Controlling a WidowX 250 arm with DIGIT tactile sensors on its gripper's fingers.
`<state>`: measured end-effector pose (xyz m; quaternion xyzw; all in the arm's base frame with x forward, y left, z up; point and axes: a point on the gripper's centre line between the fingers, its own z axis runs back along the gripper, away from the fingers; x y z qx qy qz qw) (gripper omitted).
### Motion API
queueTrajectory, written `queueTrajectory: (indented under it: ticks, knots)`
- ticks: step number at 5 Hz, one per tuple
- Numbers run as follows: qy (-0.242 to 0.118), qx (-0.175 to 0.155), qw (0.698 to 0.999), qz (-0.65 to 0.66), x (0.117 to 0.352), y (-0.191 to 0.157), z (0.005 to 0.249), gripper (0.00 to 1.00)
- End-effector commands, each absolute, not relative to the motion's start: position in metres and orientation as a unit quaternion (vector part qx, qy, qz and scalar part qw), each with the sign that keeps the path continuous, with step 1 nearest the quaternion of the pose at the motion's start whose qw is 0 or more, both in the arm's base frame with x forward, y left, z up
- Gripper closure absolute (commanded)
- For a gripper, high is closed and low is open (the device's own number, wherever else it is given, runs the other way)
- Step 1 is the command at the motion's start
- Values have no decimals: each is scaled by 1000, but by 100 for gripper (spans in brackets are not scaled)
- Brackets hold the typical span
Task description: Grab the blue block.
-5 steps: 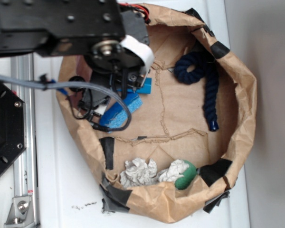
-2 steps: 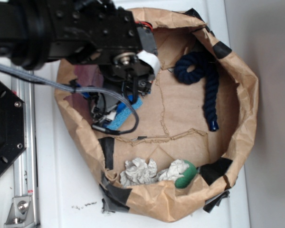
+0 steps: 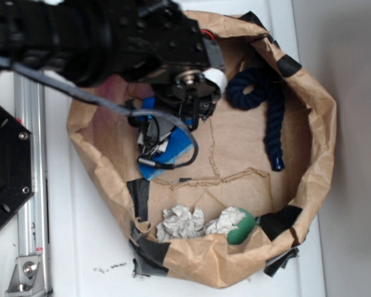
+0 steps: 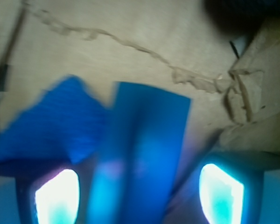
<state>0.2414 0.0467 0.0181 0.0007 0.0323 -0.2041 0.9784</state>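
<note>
In the wrist view the blue block (image 4: 144, 149), long, flat and smooth, lies on the brown paper and runs lengthwise between my two fingertips. My gripper (image 4: 140, 192) is open around it, with a gap between the block and each glowing fingertip (image 4: 58, 196). A textured, lighter blue flat block (image 4: 51, 126) lies against its left side. In the exterior view my gripper (image 3: 173, 120) hangs low inside the paper bag (image 3: 315, 142). The arm hides most of the blue block there, and the lighter textured block (image 3: 176, 146) pokes out.
A dark navy rope (image 3: 263, 102) lies coiled at the bag's back right. Crumpled white paper (image 3: 180, 223) and a green object (image 3: 242, 230) sit at the front wall. The bag's walls stand on all sides. A metal rail (image 3: 31, 185) runs along the left.
The arm has swung to the right across the bag and now covers most of the deep blue block, which showed beside it a second ago. The lighter textured block has shifted slightly.
</note>
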Motion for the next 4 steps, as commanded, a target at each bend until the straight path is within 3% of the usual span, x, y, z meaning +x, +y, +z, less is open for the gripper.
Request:
queueTrajectory:
  ticks: [1,2,3,4]
  knots:
    - [-9,10,981,-194,270,47,13,0]
    - [-11,10,982,-188,271,47,11,0]
    - [-23,7,986,-167,269,51,12,100]
    - [-19,7,986,-163,268,52,13,100]
